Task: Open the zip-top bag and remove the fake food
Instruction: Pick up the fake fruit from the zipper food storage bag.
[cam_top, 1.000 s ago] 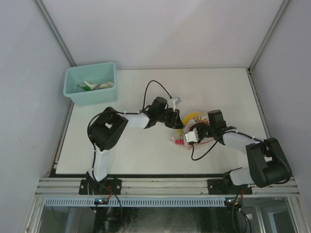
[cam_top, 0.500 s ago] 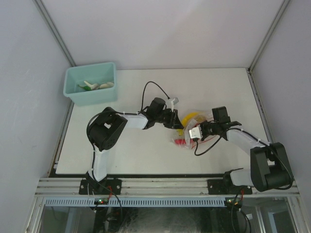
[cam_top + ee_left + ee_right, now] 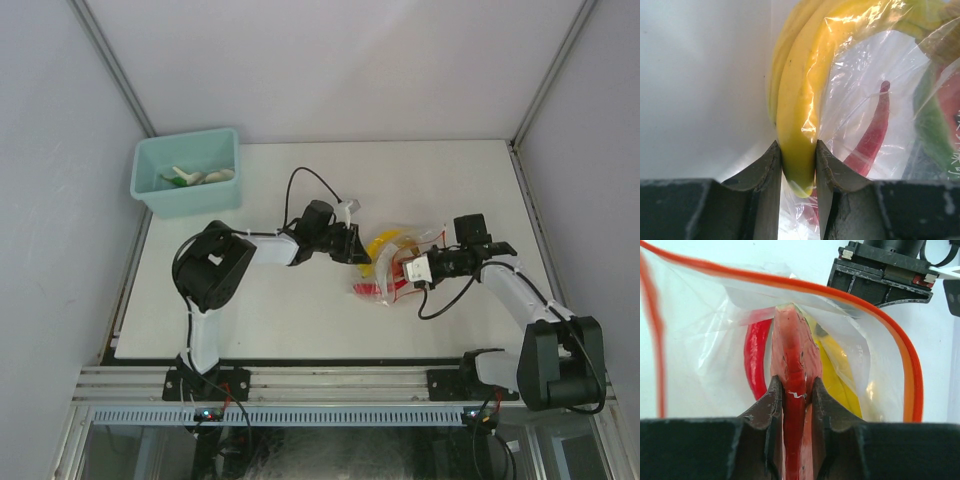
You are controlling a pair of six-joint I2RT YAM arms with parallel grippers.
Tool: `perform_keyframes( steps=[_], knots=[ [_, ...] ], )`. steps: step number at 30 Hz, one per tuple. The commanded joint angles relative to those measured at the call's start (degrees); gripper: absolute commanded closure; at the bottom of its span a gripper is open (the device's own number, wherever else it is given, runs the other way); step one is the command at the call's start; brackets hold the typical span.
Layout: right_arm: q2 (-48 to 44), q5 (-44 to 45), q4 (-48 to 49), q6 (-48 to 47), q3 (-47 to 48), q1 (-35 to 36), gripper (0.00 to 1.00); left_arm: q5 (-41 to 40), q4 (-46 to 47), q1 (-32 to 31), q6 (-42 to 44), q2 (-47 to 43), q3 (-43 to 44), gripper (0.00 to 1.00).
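Inside the open mouth of the zip-top bag (image 3: pixel 700 335) on the surface (image 3: pixel 280 320), my right fingers (image 3: pixel 765 425) clamp the red piece (image 3: pixel 795 365). My left fingers (image 3: pixel 767 190) pinch the banana (image 3: pixel 797 115) through the plastic. I judge removal is underway: next, draw the red piece straight out.

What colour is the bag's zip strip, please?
Red-orange; the zip strip shows best in the right wrist view.

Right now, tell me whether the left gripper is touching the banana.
Touching. The left wrist view shows the left gripper with its fingers pressed on either side of the banana tip, no gap, though film of the bag may lie between.
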Motion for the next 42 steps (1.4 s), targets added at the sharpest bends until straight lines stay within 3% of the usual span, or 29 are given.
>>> perform_keyframes(
  steps=[1,8,14,19,27,35,42],
  knots=[
    [-2.31,-4.69,-13.45,-8.86,2.77,-1.94,1.0,-4.45,-4.6,2.11,2.52,-2.81,-2.07,0.75],
    [-4.92,-9.48,-20.25,-12.22,3.4,-6.57,1.0,-4.63,-10.66,2.71,7.15,-2.79,1.47,0.74],
    [-6.78,-14.25,-16.01,-2.26,3.96,-8.99,1.0,-5.29,-15.95,3.03,11.6,-2.5,4.65,0.74],
    [-6.87,-15.4,-16.27,0.78,5.21,-10.18,1.0,-5.46,-17.24,3.71,12.83,-2.74,5.5,0.73],
    [-6.8,-19.27,-25.27,2.02,9.89,-11.99,1.0,-6.85,-16.62,3.94,10.16,-5.88,5.45,0.59],
    [-7.06,-21.81,-19.09,30.08,13.12,-12.43,1.0,-11.89,-6.87,3.94,4.72,-15.94,-1.49,0.39],
    [-6.77,-22.88,-6.49,59.05,13.64,-12.41,1.0,-14.28,-1.12,3.94,4.73,-25.59,-7.35,0.37]
  ],
)
